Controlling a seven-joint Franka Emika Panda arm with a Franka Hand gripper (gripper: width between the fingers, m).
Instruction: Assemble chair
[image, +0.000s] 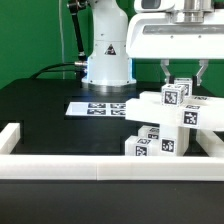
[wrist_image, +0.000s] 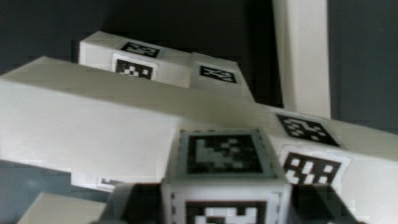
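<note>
The chair (image: 160, 128) is a partly built stack of white blocky pieces with black-and-white tags, standing at the exterior view's right near the front rail. My gripper (image: 184, 78) hangs straight above it, shut on a tagged white block (image: 177, 95) at the top of the stack. In the wrist view that block (wrist_image: 222, 170) fills the space between my dark fingers (wrist_image: 143, 205), and my gripper (wrist_image: 222, 208) closes on its two sides. Beyond it lies a broad white chair panel (wrist_image: 107, 110) with tags, and a white post (wrist_image: 306, 50) stands upright.
A low white rail (image: 100, 166) runs along the front and up the exterior view's left side (image: 20, 135). The marker board (image: 98, 107) lies flat on the black table (image: 40, 105) in front of the robot base (image: 108, 55).
</note>
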